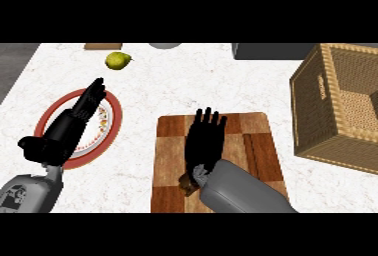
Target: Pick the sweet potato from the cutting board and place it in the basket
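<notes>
Head view: the sweet potato point(190, 186) was seen on the cutting board point(255, 150), mostly hidden beneath the right hand's point(204, 145) wrist, behind its straight, spread fingers. The left hand point(74, 122) was held flat, fingers together, over the plate point(112, 122).

No readable text, label, brand, number or sign is showing anywhere on the counter. Dark markings are showing on the grey left forearm point(22, 192) near the lower edge, but they are too small to read.
</notes>
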Robot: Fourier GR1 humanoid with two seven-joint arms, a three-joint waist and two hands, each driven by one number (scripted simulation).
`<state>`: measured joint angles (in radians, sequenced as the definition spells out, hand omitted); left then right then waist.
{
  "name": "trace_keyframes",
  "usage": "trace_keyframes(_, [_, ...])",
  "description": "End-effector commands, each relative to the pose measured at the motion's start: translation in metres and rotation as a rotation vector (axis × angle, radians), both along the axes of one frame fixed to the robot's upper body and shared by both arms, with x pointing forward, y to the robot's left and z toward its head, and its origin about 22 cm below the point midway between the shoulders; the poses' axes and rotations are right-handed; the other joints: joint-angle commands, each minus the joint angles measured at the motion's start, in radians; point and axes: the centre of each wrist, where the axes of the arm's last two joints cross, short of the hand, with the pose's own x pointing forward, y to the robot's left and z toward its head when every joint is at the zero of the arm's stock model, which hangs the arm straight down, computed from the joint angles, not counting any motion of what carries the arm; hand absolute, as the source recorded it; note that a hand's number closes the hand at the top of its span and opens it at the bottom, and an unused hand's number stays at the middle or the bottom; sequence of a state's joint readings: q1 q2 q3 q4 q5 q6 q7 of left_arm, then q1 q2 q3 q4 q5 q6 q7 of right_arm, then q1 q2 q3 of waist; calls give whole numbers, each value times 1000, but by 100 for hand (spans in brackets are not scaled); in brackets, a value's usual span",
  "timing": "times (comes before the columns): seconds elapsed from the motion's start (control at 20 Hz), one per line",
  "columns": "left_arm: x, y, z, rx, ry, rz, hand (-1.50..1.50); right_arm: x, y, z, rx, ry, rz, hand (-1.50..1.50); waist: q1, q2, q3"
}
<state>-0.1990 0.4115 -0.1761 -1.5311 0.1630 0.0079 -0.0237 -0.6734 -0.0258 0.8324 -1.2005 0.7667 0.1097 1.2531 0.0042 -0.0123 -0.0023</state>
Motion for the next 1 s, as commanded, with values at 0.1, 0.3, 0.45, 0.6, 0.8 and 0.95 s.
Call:
trace_keyframes(0.1, [-6, -2, 0, 0, -5, -12, 0, 1, 4, -1, -121, 56, -212, -150, 7, 3, 0])
trace_keyframes(0.3, [3, -8, 3, 4, -18, 8, 0, -11, 2, -22, -139, 51, -217, -150, 2, 5, 1])
trace_keyframes(0.45, [-2, -6, 10, -3, -5, -20, 0, -10, -2, -30, -152, 72, -239, -150, 16, 5, 1])
trace_keyframes(0.6, [-4, -7, 5, 3, -21, -22, 0, -9, -9, -42, -151, 103, -281, -150, 18, 10, 1])
trace_keyframes(0.8, [4, 0, 14, 10, -16, -11, 0, -2, -9, -32, -168, 102, -278, -150, 7, 8, 1])
trace_keyframes(0.95, [2, -4, 3, 3, -12, -4, 0, -13, -11, -40, -157, 116, -279, -150, -2, 7, 1])
